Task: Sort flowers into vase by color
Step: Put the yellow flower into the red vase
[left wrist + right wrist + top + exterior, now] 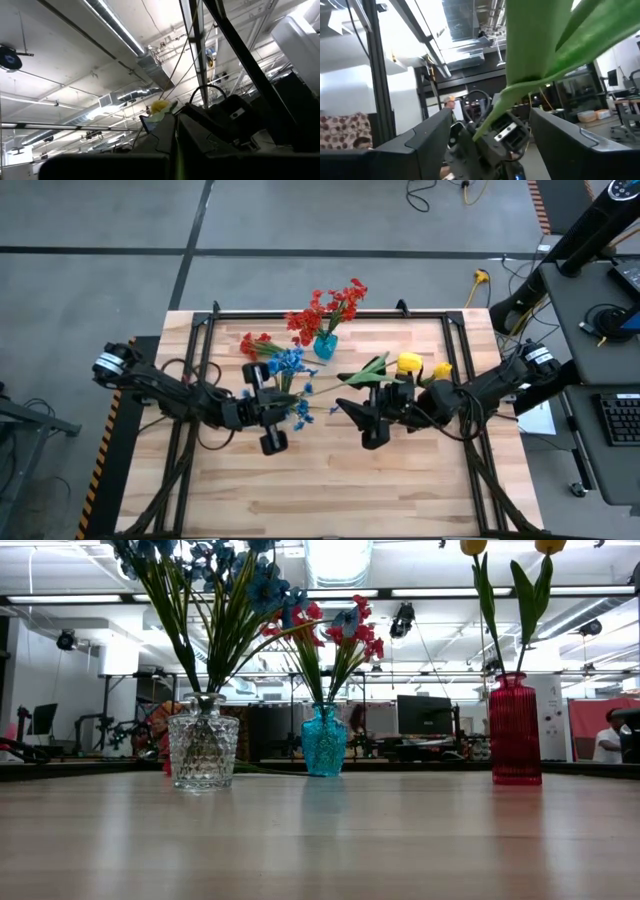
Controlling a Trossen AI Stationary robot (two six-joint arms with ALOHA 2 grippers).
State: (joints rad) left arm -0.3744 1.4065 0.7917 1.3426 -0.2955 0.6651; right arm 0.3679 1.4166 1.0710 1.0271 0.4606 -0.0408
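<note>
Currently, three vases stand on the table [320, 840]: one clear glass vase [203, 749], one teal vase [324, 741] and one red vase [516, 730]. In the low view they form a row, well apart from one another, with the clear vase at one end, the teal vase in the middle and the red vase at the other end.

The clear glass vase holds the blue flowers [240, 580]; the count of stems cannot be told, as the heads overlap. The teal vase holds the red flowers [325, 308], a cluster of several stems whose exact count also cannot be told. The red vase holds two yellow flowers [410, 364], each on a long green stalk with broad leaves.

The left tool [272, 442] is high over the table, just beside the blue flowers in the high view. Its fingers are closed, and a green stalk shows between them.

The right tool [372, 438] lies near the middle of the table, beside the red vase. Its two fingers [427, 135] stand apart. In the right wrist view a green stalk and leaf [540, 55] pass between them; whether the fingers touch the stalk cannot be told.
</note>
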